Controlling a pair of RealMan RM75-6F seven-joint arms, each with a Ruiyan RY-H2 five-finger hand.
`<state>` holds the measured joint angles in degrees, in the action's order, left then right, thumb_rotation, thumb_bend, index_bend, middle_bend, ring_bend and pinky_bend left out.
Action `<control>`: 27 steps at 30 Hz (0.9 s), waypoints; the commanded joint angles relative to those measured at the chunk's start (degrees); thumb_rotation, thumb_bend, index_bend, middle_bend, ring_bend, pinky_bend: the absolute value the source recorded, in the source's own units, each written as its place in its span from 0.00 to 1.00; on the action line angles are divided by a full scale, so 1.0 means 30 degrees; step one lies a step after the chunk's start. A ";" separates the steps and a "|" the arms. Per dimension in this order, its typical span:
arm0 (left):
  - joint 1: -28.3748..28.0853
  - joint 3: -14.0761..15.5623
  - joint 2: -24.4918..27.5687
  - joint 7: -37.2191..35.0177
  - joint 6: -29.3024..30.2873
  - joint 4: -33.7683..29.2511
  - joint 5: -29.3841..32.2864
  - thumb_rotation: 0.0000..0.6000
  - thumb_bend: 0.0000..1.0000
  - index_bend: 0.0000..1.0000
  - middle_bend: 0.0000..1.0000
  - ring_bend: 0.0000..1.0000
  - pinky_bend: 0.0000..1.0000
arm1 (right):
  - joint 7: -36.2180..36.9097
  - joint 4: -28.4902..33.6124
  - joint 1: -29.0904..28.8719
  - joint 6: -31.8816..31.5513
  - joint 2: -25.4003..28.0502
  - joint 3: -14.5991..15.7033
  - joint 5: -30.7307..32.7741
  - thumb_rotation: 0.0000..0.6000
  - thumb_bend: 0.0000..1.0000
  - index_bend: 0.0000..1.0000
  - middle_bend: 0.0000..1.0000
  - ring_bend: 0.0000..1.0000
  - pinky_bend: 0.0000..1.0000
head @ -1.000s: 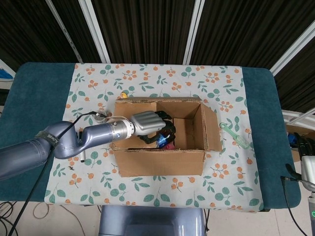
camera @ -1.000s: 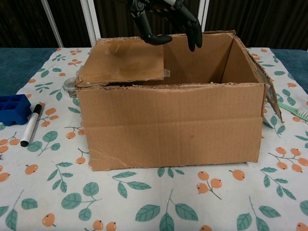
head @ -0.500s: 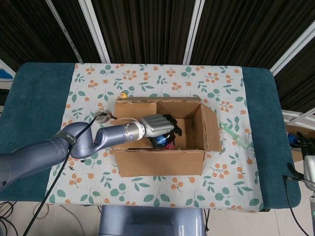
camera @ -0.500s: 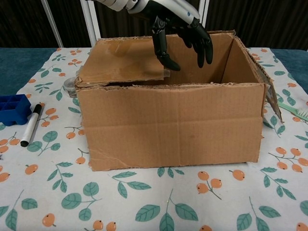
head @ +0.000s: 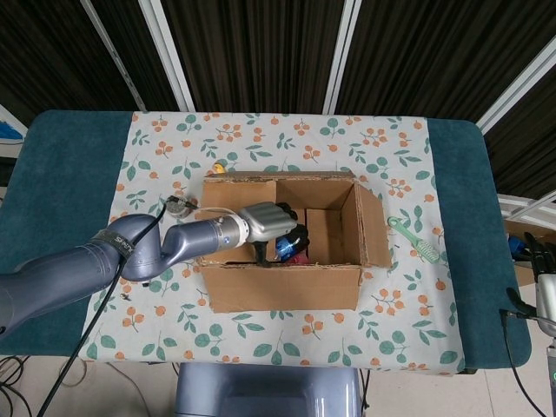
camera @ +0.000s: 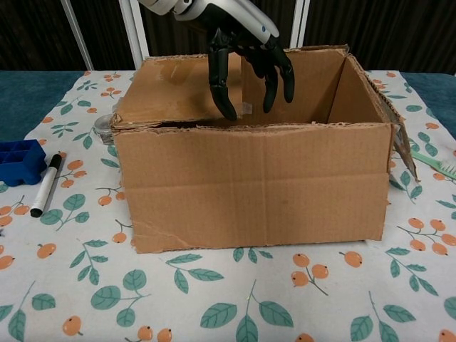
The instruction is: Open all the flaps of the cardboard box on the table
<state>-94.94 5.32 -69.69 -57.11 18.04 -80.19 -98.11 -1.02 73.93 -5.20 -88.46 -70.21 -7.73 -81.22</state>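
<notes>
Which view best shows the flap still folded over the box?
The chest view: the flap lies flat across the box's left side, with the left hand's fingertips at its edge. In the head view the arm covers most of the flap.

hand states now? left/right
Left hand: open, fingers pointing down at the edge of the still-folded flap of the cardboard box, holding nothing.
Right hand: open beside the table, holding nothing.

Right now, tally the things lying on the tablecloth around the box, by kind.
Marker: 1
Green brush: 1
Blue tray: 1
Small round jar: 1
Small yellow item: 1
Total: 5
</notes>
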 commanded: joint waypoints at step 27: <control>-0.0154 -0.0356 0.0985 0.2391 -0.1053 -0.0698 0.2225 1.00 0.17 0.22 0.55 0.13 0.00 | 0.0297 0.0098 0.0064 0.0228 0.0011 -0.0197 0.0091 1.00 0.24 0.06 0.23 0.17 0.23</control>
<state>-95.53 4.49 -66.71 -50.34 15.23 -82.07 -91.83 -0.16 74.20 -5.01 -87.80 -70.19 -8.31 -80.96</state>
